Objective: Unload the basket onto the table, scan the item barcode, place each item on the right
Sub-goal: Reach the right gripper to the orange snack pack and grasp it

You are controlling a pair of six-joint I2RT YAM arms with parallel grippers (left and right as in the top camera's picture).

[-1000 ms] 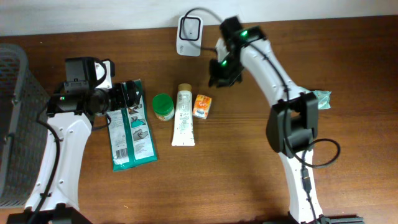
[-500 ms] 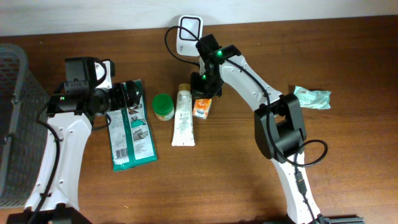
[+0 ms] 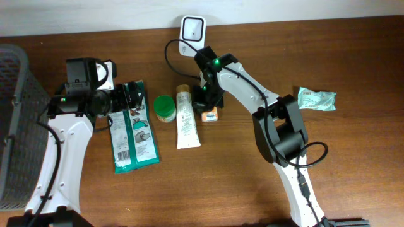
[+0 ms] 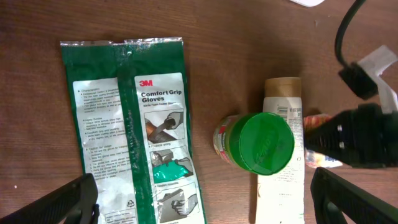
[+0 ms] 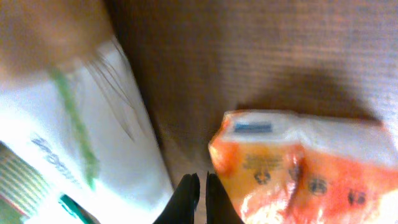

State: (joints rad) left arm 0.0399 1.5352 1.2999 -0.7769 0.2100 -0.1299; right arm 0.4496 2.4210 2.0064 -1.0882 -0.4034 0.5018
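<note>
The right pincer [image 5: 200, 182] is hanging low over the brown wooden surface [image 3: 252, 183] with its jaws pressed together and gripping nothing. Its tips are pointing into the gap between the white tube [image 5: 81, 155] and the orange packet [image 5: 298, 168]. That packet, probably the item to scan, is lying just beside the tips, on the side away from the tube. Its long side is running away from the tips. The right arm is reaching far closer. The left pincer [image 3: 129, 96] is standing wide open and empty over the glove packet [image 3: 132, 129]. The scanner [image 3: 192, 29] is sitting at the far edge, under a pale wall [image 3: 95, 16].
</note>
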